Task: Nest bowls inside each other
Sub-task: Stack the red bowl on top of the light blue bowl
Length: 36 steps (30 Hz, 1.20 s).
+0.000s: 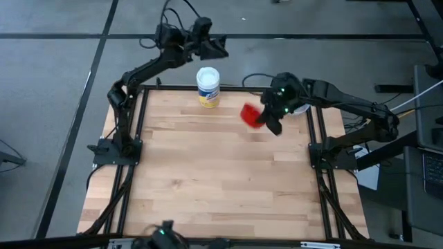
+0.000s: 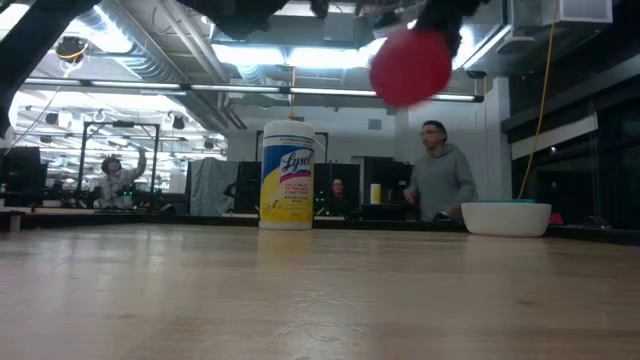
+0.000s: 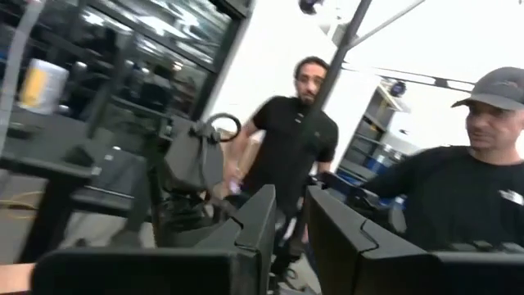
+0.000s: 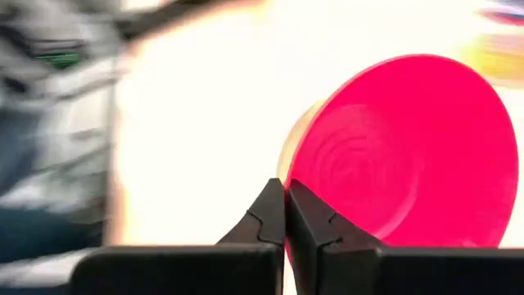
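My right gripper (image 1: 266, 119) is shut on a red bowl (image 1: 251, 114), held high over the table's far right part; the low view shows the red bowl (image 2: 410, 65) well above the tabletop. A white bowl (image 2: 505, 217) stands on its base on the table at the far right, with a light blue edge showing at its top; in the high view the white bowl (image 1: 300, 108) is mostly hidden by my right arm. My left gripper (image 1: 216, 47) is out beyond the table's far edge, open, with nothing between its fingers (image 3: 254, 233). My right gripper pinches the red bowl's rim (image 4: 291, 190) between its two fingers. The fingers slant down toward the table's near left. The bowl is lifted clear and tipped on its side, its hollow (image 4: 393, 156) facing the wrist.
A tall white container with a yellow label (image 1: 208, 86) stands upright near the middle of the table's far edge. The wooden tabletop (image 1: 208, 173) is bare toward the near side. People stand in the room beyond the table.
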Tool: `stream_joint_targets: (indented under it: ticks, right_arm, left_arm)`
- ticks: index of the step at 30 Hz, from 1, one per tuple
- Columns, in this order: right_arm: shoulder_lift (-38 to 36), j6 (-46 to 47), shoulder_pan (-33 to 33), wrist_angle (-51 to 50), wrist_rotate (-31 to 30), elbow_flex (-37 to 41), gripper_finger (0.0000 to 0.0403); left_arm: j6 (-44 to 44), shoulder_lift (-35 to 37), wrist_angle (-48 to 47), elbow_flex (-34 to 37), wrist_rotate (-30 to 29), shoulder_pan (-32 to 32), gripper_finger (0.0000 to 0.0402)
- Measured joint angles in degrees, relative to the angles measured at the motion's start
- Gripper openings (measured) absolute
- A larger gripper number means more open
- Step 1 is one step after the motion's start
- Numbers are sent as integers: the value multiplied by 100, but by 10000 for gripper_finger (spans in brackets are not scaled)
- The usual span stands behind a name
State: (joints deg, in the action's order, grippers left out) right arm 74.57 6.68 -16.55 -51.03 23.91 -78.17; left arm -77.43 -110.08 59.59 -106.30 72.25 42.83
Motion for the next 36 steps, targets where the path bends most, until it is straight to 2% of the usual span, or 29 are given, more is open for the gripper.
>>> stream_joint_targets:
  ticks: [3,8,13,22,31,36]
  right_arm:
    - [22,-12,-343,-468,-988,0,0]
    - [41,-100,-956,-843,-2171,-2,0]
    - [74,-101,-1698,-965,-2860,-2,0]
    - [532,-50,-2397,-1048,-3071,92,0]
    - [738,421,-2700,-436,-3059,1426,0]
    - [717,467,-2868,-6,-3144,1610,0]
  left_arm:
    - [-1,0,-20,0,28,282,54]
    - [-72,0,-13,0,46,651,50]
    - [-26,0,-12,0,76,942,50]
    - [22,0,22,0,81,1182,49]
    - [66,0,64,0,79,1154,49]
    - [66,0,62,1,75,1081,49]
